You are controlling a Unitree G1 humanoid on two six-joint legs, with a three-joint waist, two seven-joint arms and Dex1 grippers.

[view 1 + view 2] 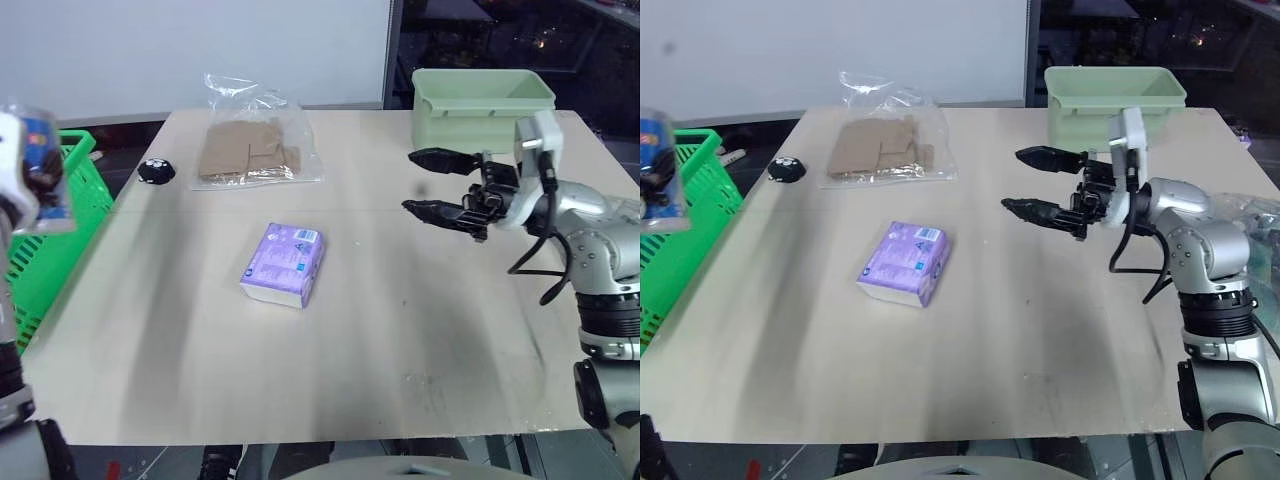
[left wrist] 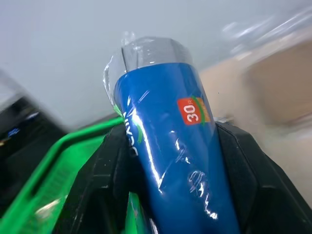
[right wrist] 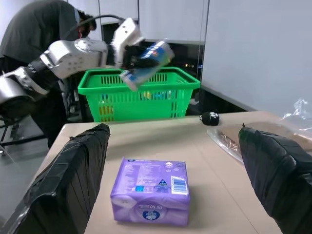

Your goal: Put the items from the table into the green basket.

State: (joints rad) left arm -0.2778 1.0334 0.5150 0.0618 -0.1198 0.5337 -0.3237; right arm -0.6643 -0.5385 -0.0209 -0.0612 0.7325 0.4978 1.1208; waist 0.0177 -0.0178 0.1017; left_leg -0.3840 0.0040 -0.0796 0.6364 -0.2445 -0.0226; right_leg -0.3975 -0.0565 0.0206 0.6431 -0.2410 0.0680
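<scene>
A: Status of L claw [image 3: 127, 52]?

B: Clamped on the tube [image 2: 168, 141], blue label, clear wrap at the cap end. Tube lay tilted in the grip, held above the near rim of the basket [image 3: 139, 92], which stood off the worktop's [image 1: 400, 340] left edge. Fingers [image 2: 105, 180] flanked the tube on both sides; grip looked firm.

A: R claw?

B: R claw [image 1: 435, 182] spread wide, nothing in it, hanging over the worktop's right half and aimed across toward the packet [image 1: 284, 262]. Packet lay flat near mid-worktop, well apart from both claws.

A: Step in hand?

B: Judged: dropping the tube into the basket. Neither of the two items yet in.

A: How to do it well?

B: Recommend carrying the tube fully past the rim before release, so it falls inside and not on the edge. Lower it some first; a tilted tube let go from height may bounce off the lattice wall. Open the claw cleanly, as the wrap could cling to a finger.

A: Hazards for the next item?

B: Packet is a soft-looking block; R claw seemed wide enough to span it. Keep clear of the plastic bag [image 1: 255, 145] w/ brown card, the small black object [image 1: 156, 171] and the pale tub [image 1: 482, 100] at the far edge; none looked like task items.
</scene>
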